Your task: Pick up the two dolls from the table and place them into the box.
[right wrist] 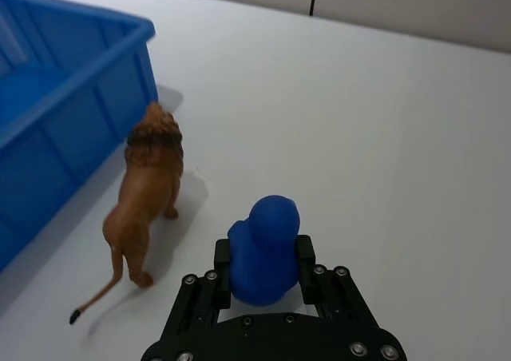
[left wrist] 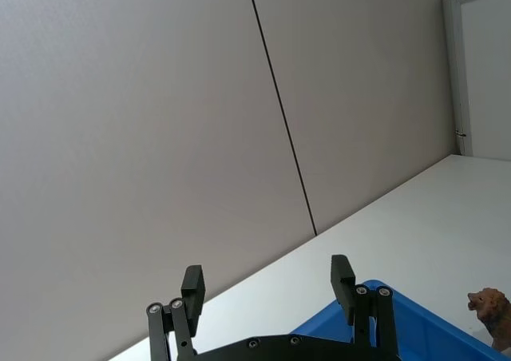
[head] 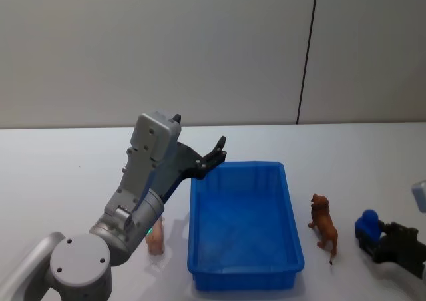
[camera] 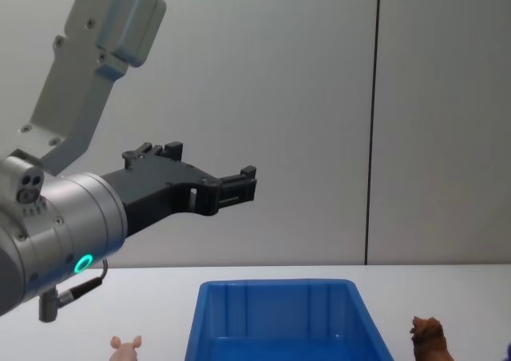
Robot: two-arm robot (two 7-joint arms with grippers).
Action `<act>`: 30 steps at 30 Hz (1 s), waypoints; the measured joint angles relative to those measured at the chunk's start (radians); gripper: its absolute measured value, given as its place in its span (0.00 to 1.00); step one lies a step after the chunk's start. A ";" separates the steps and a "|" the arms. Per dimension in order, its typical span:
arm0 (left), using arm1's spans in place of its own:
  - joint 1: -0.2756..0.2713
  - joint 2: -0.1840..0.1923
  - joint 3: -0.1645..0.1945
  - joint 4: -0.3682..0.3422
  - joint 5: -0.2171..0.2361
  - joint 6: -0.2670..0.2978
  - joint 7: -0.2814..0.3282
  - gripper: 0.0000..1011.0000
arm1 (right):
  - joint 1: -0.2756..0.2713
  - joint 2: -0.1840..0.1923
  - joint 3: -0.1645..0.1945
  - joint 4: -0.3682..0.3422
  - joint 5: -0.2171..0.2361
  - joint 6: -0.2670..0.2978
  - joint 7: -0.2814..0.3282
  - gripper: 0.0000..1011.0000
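The blue box (head: 243,278) sits on the white table (head: 66,174). A pale pink doll (head: 155,238) stands left of it, partly behind my left arm; its ears show in the chest view (camera: 126,345). A brown lion doll (head: 324,226) stands right of the box. Farther right is a rounded dark blue doll (right wrist: 263,247), resting on the table with my right gripper (right wrist: 263,259) closing on its sides. My left gripper (head: 217,153) hangs open and empty, raised above the box's far left corner (left wrist: 399,319).
A grey wall with a dark vertical seam (head: 306,54) stands behind the table. In the right wrist view the lion (right wrist: 148,185) stands between the box wall (right wrist: 80,97) and the blue doll. Bare tabletop lies behind the box and to the far left.
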 joint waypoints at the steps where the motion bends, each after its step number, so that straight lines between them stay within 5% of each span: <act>1: 0.000 0.000 0.000 0.000 0.000 0.000 0.000 0.99 | 0.000 0.000 0.001 -0.005 0.003 -0.010 0.000 0.45; 16: 0.000 0.000 0.000 0.000 0.000 0.000 0.000 0.99 | 0.010 -0.004 -0.001 -0.088 0.018 -0.095 0.047 0.36; 30: 0.000 0.000 0.000 0.000 0.000 0.000 0.000 0.99 | 0.030 -0.042 -0.050 -0.163 -0.008 -0.115 0.161 0.27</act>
